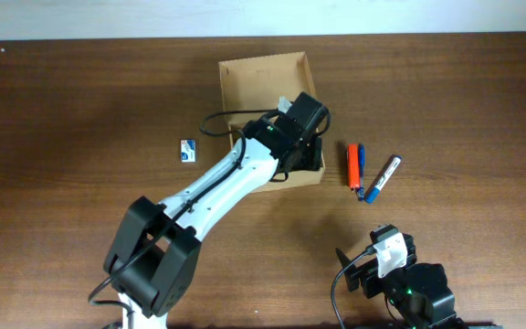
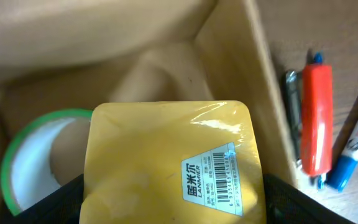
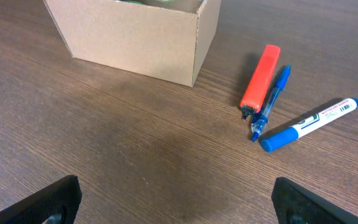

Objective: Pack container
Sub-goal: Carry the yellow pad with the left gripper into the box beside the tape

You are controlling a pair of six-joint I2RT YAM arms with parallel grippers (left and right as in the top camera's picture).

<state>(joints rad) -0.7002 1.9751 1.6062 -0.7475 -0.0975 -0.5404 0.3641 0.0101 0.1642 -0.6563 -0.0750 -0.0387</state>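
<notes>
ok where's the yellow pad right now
Left wrist view: the yellow pad sits gripped in the left tool, above the cardboard box, with the tape roll on its left.

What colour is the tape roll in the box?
Green rim, white inside; the tape roll in the container shows best in the left wrist view.

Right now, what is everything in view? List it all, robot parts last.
container: one, tan cardboard, open, mid-table.
tape roll: one, white with a green edge, inside the container.
yellow pad: one, wrapped, over the container.
orange item: one, long, right of the container.
blue pen: one, beside the orange item.
white marker: one, blue cap, right of the pen.
small packet: one, white and blue, left of the container.
table: one, dark brown wood.
left tool: black, shut on the yellow pad.
right tool: black, open, over bare table.
</notes>
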